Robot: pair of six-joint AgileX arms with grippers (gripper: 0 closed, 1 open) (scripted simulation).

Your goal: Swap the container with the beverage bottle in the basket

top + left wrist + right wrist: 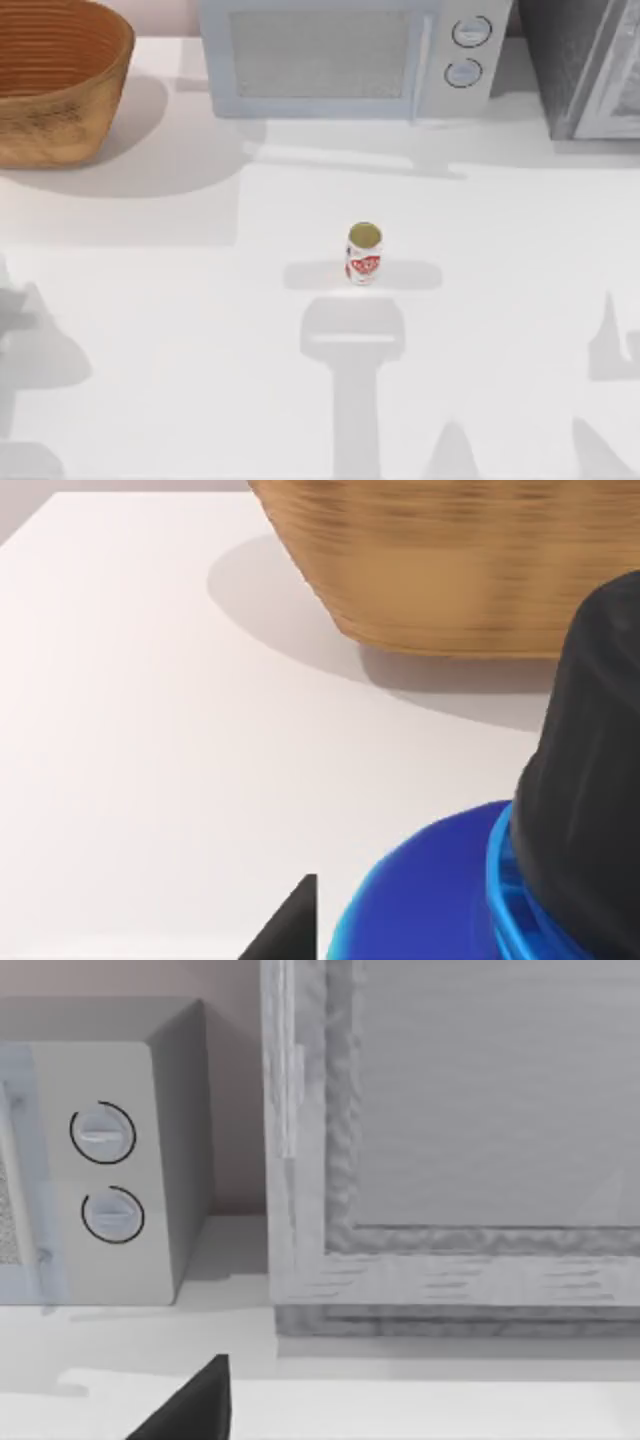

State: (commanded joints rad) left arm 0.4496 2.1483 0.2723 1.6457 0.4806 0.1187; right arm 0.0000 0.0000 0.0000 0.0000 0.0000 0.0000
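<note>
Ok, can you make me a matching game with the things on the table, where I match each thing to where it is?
Things:
1. can
2. basket
3. microwave
4. blue beverage bottle with a black cap

Places:
A. far edge of the table, in the middle
B. close under the left wrist camera, beside the basket
C. far left corner of the table
D. standing upright in the middle of the table

Right pairs: 1-D, 2-C, 3-A, 4-B
</note>
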